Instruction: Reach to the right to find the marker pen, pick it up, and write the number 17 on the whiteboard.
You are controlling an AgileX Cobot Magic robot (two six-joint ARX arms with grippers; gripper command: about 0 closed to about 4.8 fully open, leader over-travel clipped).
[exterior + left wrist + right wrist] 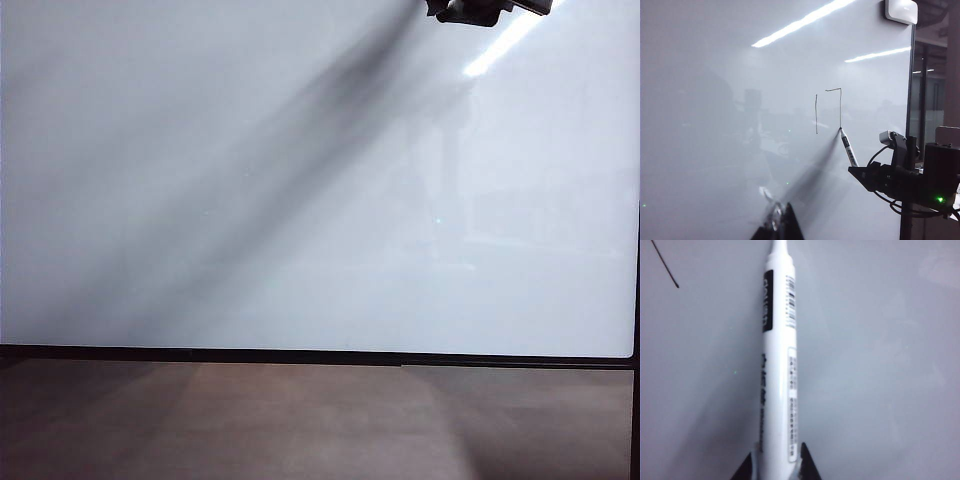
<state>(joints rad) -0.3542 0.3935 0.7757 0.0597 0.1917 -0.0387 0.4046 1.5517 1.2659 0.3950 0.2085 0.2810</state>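
Marker pen [777, 365] clamped in right gripper [776, 462] — tip against whiteboard [740, 125]; left gripper [777, 225] low — jaws unclear.

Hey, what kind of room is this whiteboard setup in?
Probably an office or lab. A large glossy white whiteboard mirrors long ceiling strip lights, and the right gripper holds a white marker pen against it; the left gripper hangs idle.
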